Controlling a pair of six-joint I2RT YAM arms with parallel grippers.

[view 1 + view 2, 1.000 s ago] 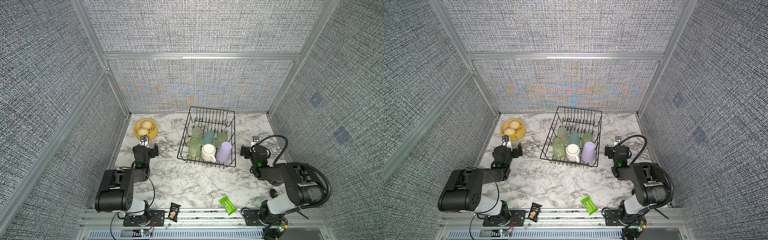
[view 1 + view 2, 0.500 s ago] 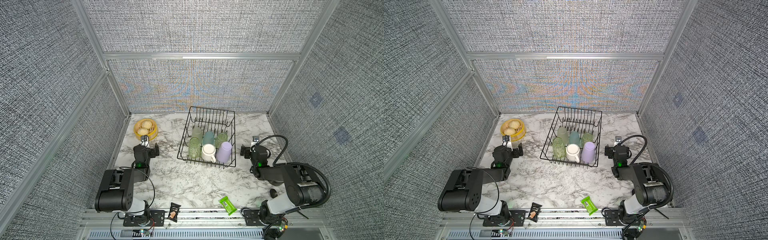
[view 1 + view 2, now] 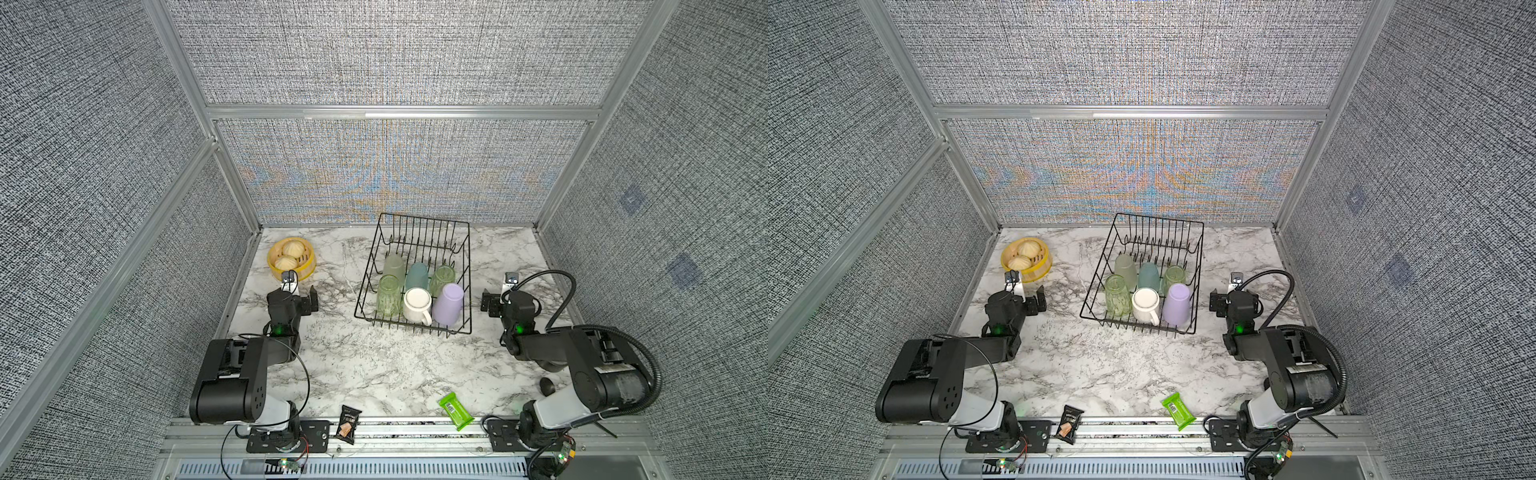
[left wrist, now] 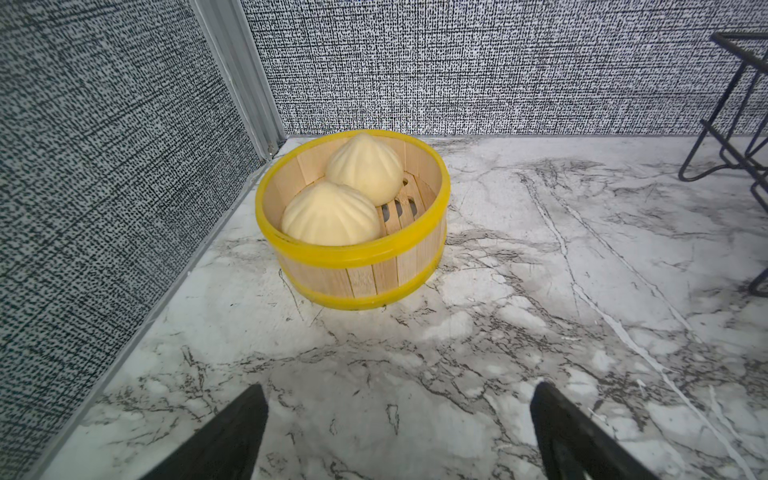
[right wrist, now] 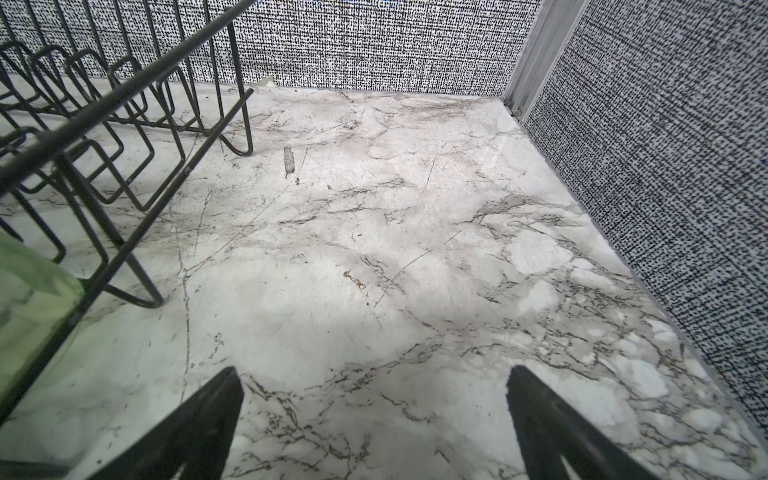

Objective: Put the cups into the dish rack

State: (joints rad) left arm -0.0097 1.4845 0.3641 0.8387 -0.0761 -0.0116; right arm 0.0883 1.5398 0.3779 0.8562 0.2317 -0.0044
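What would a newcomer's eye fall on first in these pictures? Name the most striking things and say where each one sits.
First comes the black wire dish rack at the far middle of the table, with six cups crowded into its near half. Next is the yellow steamer basket holding two buns in the far-left corner. The left pincer and right pincer are open and empty, one on either side of the rack.

Both top views look steeply down from high at the front, sharing the whole marble surface [image 3: 374, 365] and dish rack [image 3: 419, 237]. Left wrist view sits low, close to the steamer basket [image 4: 361, 282]; right wrist view, low beside the dish rack's corner.
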